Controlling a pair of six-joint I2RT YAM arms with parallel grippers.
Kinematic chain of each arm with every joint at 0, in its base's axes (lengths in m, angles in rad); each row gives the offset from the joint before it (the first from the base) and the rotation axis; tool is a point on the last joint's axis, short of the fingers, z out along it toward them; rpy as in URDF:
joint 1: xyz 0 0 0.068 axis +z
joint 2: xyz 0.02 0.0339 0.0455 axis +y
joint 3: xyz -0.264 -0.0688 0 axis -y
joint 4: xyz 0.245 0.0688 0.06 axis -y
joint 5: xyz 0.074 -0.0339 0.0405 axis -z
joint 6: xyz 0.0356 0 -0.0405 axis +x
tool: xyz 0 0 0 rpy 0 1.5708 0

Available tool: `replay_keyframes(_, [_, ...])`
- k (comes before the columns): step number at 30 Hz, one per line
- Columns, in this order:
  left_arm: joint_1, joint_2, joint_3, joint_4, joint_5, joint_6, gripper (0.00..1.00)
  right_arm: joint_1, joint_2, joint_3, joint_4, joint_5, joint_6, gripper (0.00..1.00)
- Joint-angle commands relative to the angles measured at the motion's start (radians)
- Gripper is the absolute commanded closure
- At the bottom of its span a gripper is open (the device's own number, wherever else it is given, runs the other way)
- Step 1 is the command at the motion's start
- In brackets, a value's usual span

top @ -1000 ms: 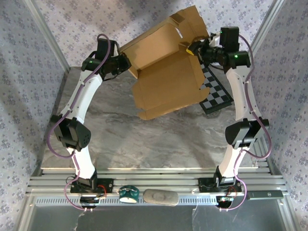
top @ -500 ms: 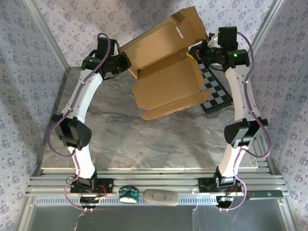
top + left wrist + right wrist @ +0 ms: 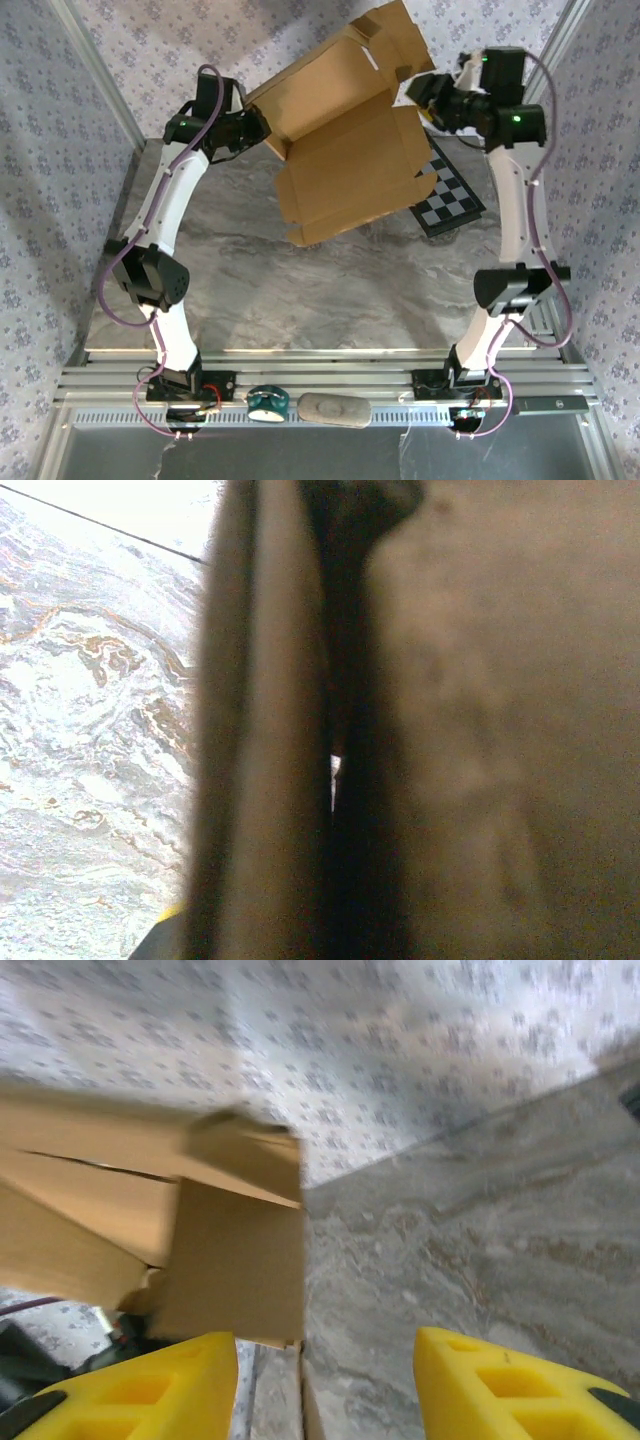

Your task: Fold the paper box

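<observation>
The paper box (image 3: 345, 160) is a brown die-cut cardboard sheet, partly folded, held tilted in the air above the back of the table. My left gripper (image 3: 262, 132) is shut on its left edge. In the left wrist view the blurred cardboard (image 3: 480, 730) stands right against the camera and hides the fingers. My right gripper (image 3: 422, 95) hovers just off the box's upper right flap, open and apart from it. In the right wrist view the yellow fingers (image 3: 150, 1395) stand wide with nothing between them, and the cardboard flap (image 3: 235, 1250) hangs ahead on the left.
A black-and-grey checkerboard panel (image 3: 452, 195) lies at the back right of the marble table (image 3: 300, 290), partly under the box. A teal object (image 3: 267, 402) and a grey oval object (image 3: 333, 408) rest on the near rail. Patterned walls close in on both sides.
My right gripper has let go of the box's right flap, opened and drawn back up and to the right. The left gripper still holds the box, which has shifted slightly.
</observation>
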Motion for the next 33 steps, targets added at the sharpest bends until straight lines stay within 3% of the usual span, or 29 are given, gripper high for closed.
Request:
replay_keyframes(1, [0.019, 0.002, 0.045, -0.036, 0.030, 0.043, 1.00, -0.052, -0.096, 0.023, 0.112, -0.048, -0.052, 0.54])
replay_keyframes(5, [0.020, 0.008, 0.064, -0.065, 0.021, 0.074, 1.00, -0.073, -0.079, 0.111, 0.086, 0.036, -0.150, 0.52])
replay_keyframes(9, [0.019, 0.012, 0.086, -0.089, 0.017, 0.094, 1.00, -0.044, -0.021, 0.189, 0.008, 0.149, -0.432, 0.44])
replay_keyframes(13, [0.019, 0.019, 0.103, -0.115, 0.015, 0.114, 1.00, -0.043, 0.066, 0.267, 0.045, 0.126, -0.612, 0.32])
replay_keyframes(18, [0.018, 0.019, 0.105, -0.137, 0.013, 0.125, 1.00, -0.043, 0.150, 0.343, 0.077, 0.036, -0.802, 0.26])
replay_keyframes(20, [0.018, 0.020, 0.105, -0.147, 0.012, 0.127, 1.00, -0.042, 0.162, 0.357, 0.088, -0.015, -0.844, 0.24])
replay_keyframes(33, [0.010, 0.029, 0.118, -0.169, 0.005, 0.148, 1.00, 0.015, 0.197, 0.350, 0.061, -0.019, -0.918, 0.29])
